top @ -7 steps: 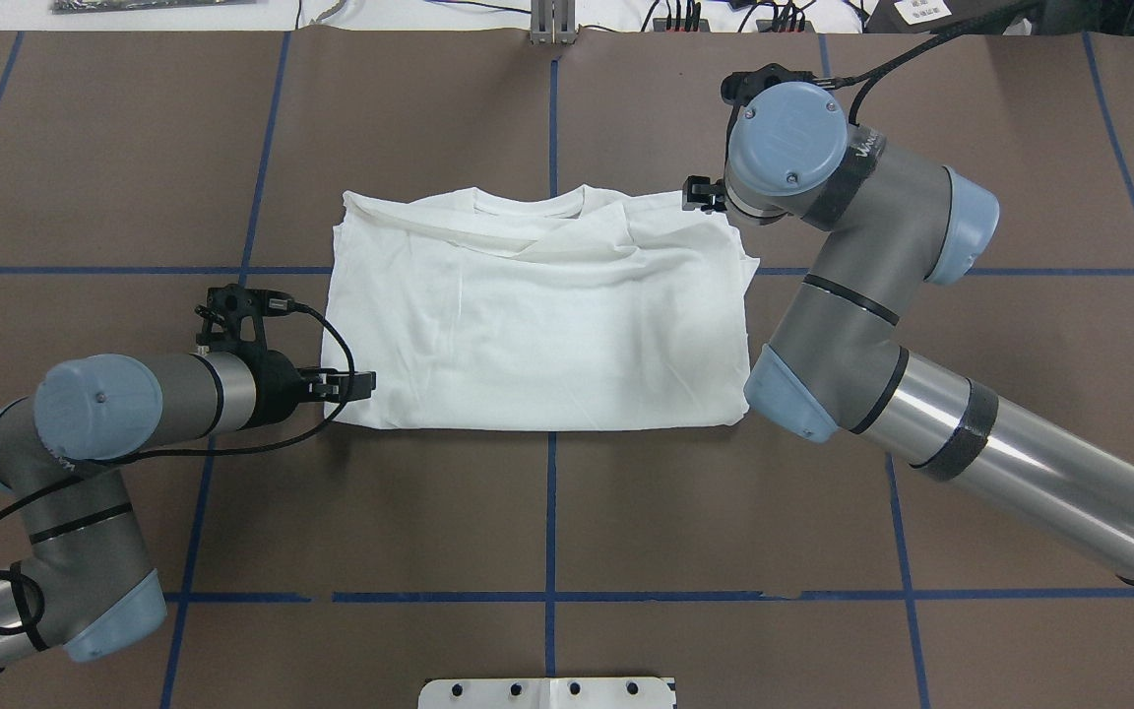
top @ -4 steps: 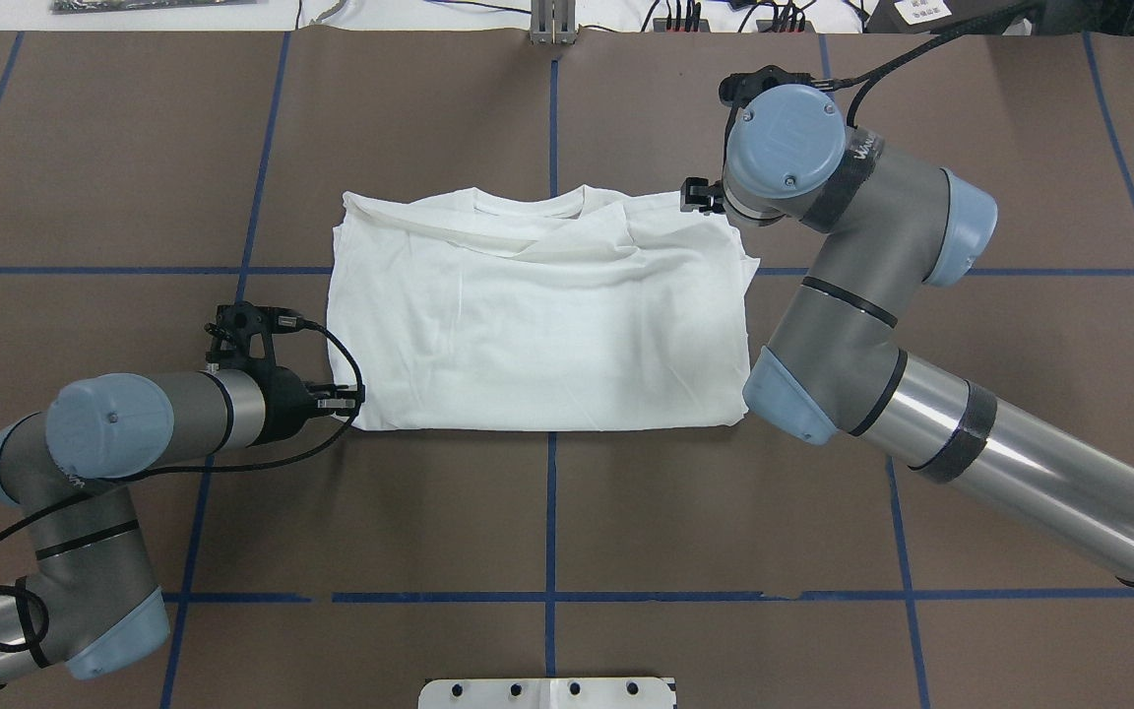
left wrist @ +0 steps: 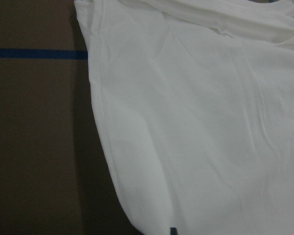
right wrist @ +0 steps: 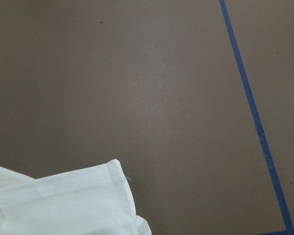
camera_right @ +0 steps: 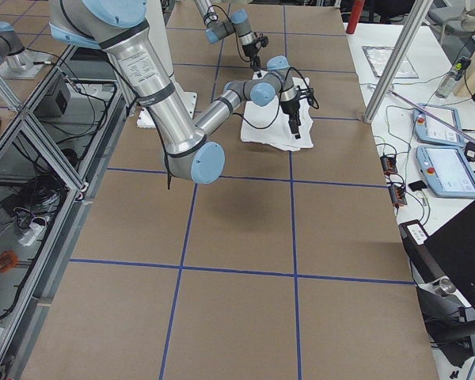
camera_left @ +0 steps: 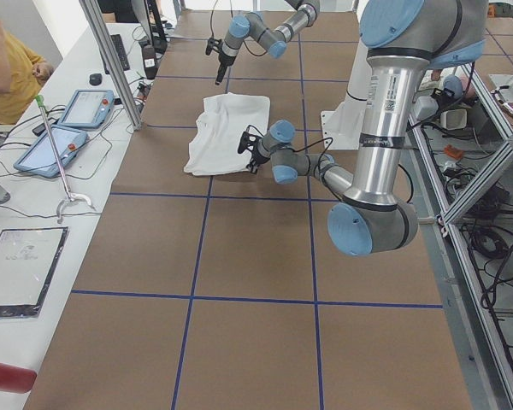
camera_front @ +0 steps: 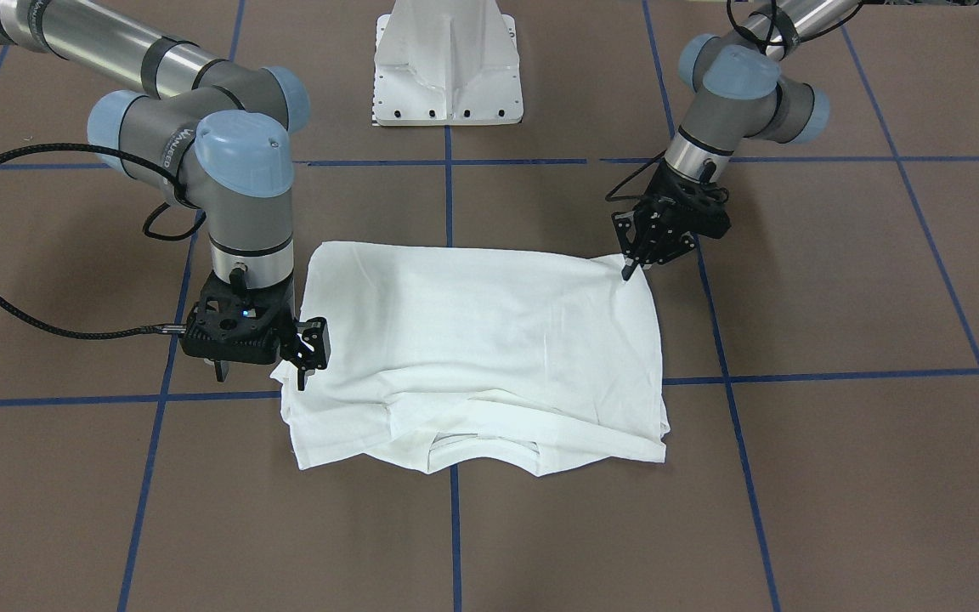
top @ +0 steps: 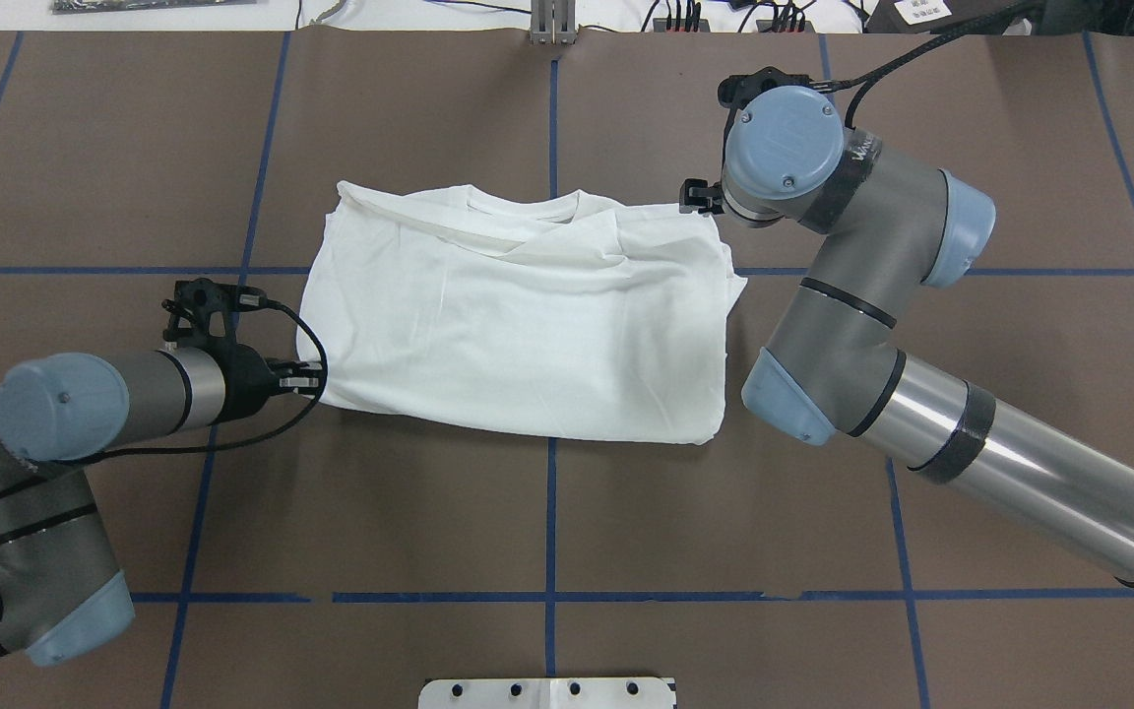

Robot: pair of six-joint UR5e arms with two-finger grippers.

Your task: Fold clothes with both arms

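The white T-shirt (top: 528, 315) lies folded into a rough rectangle on the brown table, its collar (top: 528, 205) at the far edge. No printed text or label shows. It also shows in the front view (camera_front: 489, 340). My left gripper (top: 306, 379) is low at the shirt's near-left corner and shut on that corner. It also shows in the front view (camera_front: 628, 270). The left wrist view is mostly filled with shirt cloth (left wrist: 210, 122). My right gripper (top: 693, 197) sits at the far-right corner, open above the edge. It also shows in the front view (camera_front: 302, 370). That corner (right wrist: 63, 205) shows in the right wrist view.
The white metal pedestal (camera_front: 449, 68) stands at the robot's side of the table. Blue tape lines (top: 550, 512) grid the brown surface. A side bench with tablets (camera_left: 68, 128), a metal post (camera_left: 111, 60) and a seated person (camera_left: 4, 60) lie beyond the far edge.
My left gripper has pulled back to the left with the shirt's near-left corner. The shirt slid left and its near edge now slants. My right gripper has barely moved.
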